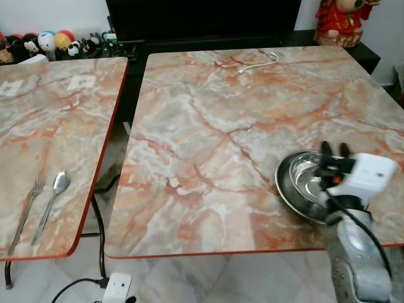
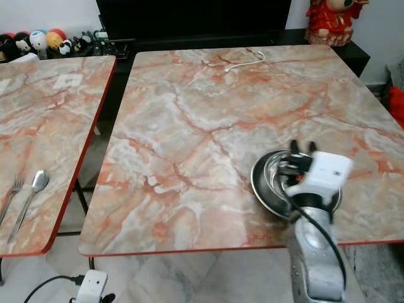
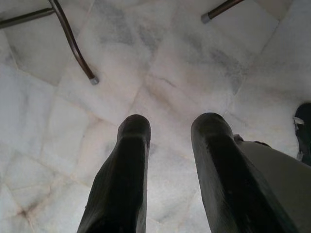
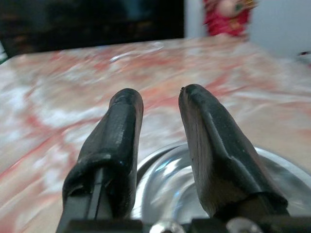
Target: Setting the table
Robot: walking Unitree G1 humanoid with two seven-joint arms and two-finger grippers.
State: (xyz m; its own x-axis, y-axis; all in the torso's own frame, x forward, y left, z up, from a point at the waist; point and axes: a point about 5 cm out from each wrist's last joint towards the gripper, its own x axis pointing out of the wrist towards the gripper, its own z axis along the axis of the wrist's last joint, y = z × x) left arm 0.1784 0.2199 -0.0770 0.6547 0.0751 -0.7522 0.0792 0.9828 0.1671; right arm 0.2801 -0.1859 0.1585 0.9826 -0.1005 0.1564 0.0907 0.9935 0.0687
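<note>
A shiny steel bowl [image 1: 298, 182] sits on the marble table [image 1: 221, 126] near the middle of its front edge. My right gripper [image 1: 334, 149] hovers just over the bowl [image 4: 170, 189], its black fingers [image 4: 119, 126] pointing toward the far rim, open with nothing between them. A fork [image 1: 25, 218] and a spoon [image 1: 49, 208] lie side by side near the front edge of the second marble table [image 1: 57, 126] on the left. My left gripper [image 3: 170, 128] hangs open over the pale floor tiles.
A narrow gap separates the two tables. A white cable [image 1: 259, 63] lies at the far edge of the main table. Small figurines [image 1: 44, 43] line the back left, and a red figure [image 1: 341, 19] stands back right. A white power strip [image 1: 117, 287] lies on the floor.
</note>
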